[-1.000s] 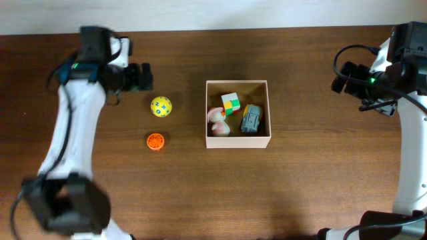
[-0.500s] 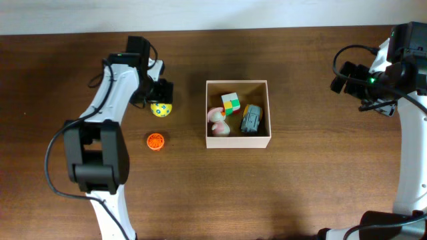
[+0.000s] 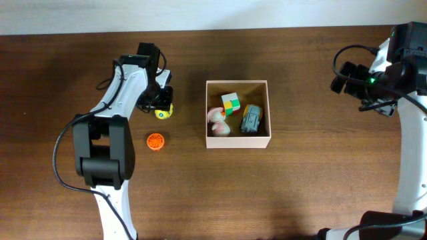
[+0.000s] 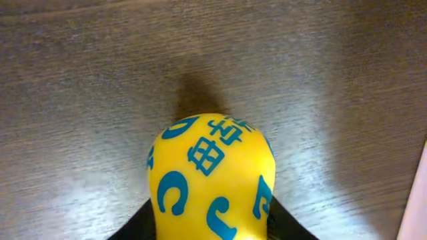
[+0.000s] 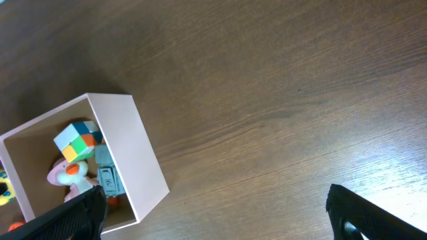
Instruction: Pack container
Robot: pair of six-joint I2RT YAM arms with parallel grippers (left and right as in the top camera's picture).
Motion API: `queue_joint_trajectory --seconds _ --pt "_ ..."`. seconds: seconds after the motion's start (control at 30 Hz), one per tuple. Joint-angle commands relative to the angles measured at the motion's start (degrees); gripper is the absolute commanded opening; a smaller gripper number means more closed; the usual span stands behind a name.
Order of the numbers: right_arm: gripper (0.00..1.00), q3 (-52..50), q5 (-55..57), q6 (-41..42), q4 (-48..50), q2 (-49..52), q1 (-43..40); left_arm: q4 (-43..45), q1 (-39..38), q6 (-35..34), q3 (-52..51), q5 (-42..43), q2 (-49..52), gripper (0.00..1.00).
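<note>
- Against the overhead view of a second ago, the left gripper (image 3: 161, 101) has come down and a little to the right; it now sits over the yellow rubber ball with blue markings (image 3: 162, 112), which half a second ago already lay partly under its tips.
- The right gripper (image 3: 343, 77), the square white-walled cardboard container (image 3: 237, 141) and the small orange ball (image 3: 155, 141) have not moved.
- The container stands mid-table, well apart from both grippers; inside lie a multicoloured cube (image 3: 231, 103), a grey toy car (image 3: 251, 119) and a pink-and-white toy (image 3: 218, 122).
- Only the left wrist view shows the grip: dark fingers (image 4: 137, 230) press on both sides of the yellow ball (image 4: 210, 177), clasping it on the wooden table (image 4: 80, 80).
- Only the right wrist view shows that gripper's (image 5: 213, 207) fingers spread wide, holding nothing.
</note>
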Motion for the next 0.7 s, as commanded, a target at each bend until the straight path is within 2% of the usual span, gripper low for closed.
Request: queue_joint_trajectory --seconds 0.0,0.3,0.53,0.67 --pt "1.0 -0.3 -0.1 0.0 -0.4 0.0 -0.2 -3.8 -0.5 0.0 4.4 0.6 0.6 0.33" --pt "1.0 -0.3 -0.1 0.0 -1.0 0.0 -0.2 -20.5 -4.6 0.2 24.2 2.3 -6.3 0.31" --pt "1.0 -0.3 -0.1 0.0 -1.0 0.0 -0.2 -23.6 -15.3 0.3 24.9 4.2 -8.9 0.31" --pt "1.0 -0.3 -0.1 0.0 -1.2 0.0 -0.2 -20.9 -22.1 0.3 22.1 3.5 -8.8 0.31"
